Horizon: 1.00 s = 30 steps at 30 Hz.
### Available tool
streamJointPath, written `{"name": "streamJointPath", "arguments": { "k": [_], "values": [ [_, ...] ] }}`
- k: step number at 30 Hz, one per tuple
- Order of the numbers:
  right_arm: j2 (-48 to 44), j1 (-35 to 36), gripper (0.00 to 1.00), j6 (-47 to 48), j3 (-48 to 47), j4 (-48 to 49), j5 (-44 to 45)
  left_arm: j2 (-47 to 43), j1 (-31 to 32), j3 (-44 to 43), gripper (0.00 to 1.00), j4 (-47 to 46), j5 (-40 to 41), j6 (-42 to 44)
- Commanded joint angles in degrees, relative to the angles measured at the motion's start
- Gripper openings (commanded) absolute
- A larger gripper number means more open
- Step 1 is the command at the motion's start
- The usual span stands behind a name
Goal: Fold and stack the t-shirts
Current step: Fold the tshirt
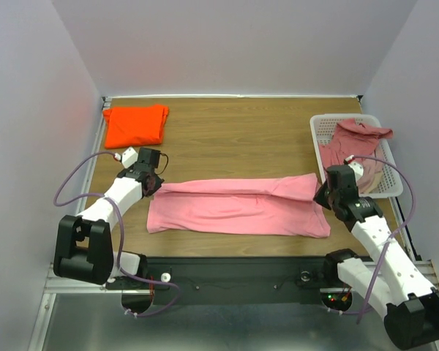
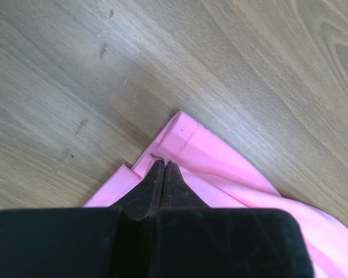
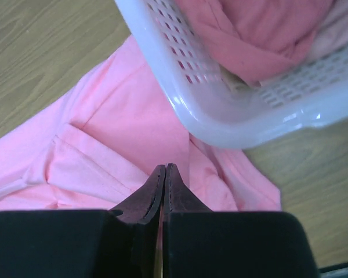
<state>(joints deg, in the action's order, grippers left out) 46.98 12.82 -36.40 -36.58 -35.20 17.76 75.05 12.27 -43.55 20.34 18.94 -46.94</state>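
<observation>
To hold it flat, seemingly for folding, clamped left jaws on the pink shirt [image 1: 238, 207] far from the basket [image 1: 316, 139], right jaws beside that basket.

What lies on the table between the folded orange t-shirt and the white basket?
Only bare wood tabletop; the top external view shows nothing between the orange t-shirt and basket.
</observation>
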Motion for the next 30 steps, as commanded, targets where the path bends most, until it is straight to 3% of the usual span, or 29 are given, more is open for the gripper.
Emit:
{"name": "streamJointPath", "arguments": {
  "k": [1, 3, 4, 5, 6, 9, 10, 11, 14, 17, 19, 24, 30],
  "values": [
    [-3.03, 0.28, 0.06, -9.53, -0.16, -5.66, 0.79, -0.34, 0.03, 1.62, 0.10, 1.02, 1.98, -1.66],
    [-4.17, 0.28, 0.35, -11.75, -0.24, -8.72, -0.87, -0.60, 0.03, 1.71, 0.41, 1.72, 1.37, -1.67],
    [-5.48, 0.28, 0.54, -13.33, -0.60, -9.96, -1.84, -1.30, 0.03, 1.63, 0.66, 2.33, 1.36, -2.27],
    [-6.37, 0.28, 0.61, -14.30, -1.30, -12.50, -1.85, -2.35, 0.03, 1.28, 0.73, 3.82, 1.80, -2.89],
    [-7.25, 0.28, 0.65, -15.09, -1.39, -13.22, -1.59, -2.36, 0.03, 1.27, 0.97, 4.44, 2.06, -3.33],
    [-10.06, 0.28, 0.76, -13.96, -2.18, -13.49, -1.23, -5.08, 0.03, -0.04, 0.98, 6.63, 3.03, -4.65],
    [-10.15, 0.28, 0.83, -13.35, -3.31, -12.97, -2.02, -6.13, 0.03, -1.17, 0.98, 7.17, 3.47, -5.00],
    [-9.55, 0.28, 0.99, -10.12, -3.76, -10.35, -5.68, -6.40, 0.03, -2.06, 0.99, 7.95, 3.65, -5.01],
    [-6.57, 0.28, 1.00, -3.71, -4.38, -4.81, -13.42, -6.40, 0.12, -5.05, 0.98, 7.97, 2.69, -4.39],
    [1.16, 0.19, 1.00, 0.10, -3.42, 8.16, -30.08, -4.91, 1.96, -7.25, 0.98, 3.85, -0.39, -2.81],
    [8.69, 0.80, 1.00, 1.15, -3.58, 12.59, -33.92, -2.55, 3.89, -8.65, 0.98, 1.82, -2.85, -1.59],
    [21.47, 2.74, 1.00, 3.01, -9.03, 16.57, -26.56, 5.27, 7.85, -10.94, 0.98, -1.27, -5.14, 0.27],
    [34.39, 4.41, 1.00, 3.80, -12.46, 22.01, -26.37, 12.75, 7.94, -10.15, 0.98, -2.50, -5.93, 0.97]
  ]
}}
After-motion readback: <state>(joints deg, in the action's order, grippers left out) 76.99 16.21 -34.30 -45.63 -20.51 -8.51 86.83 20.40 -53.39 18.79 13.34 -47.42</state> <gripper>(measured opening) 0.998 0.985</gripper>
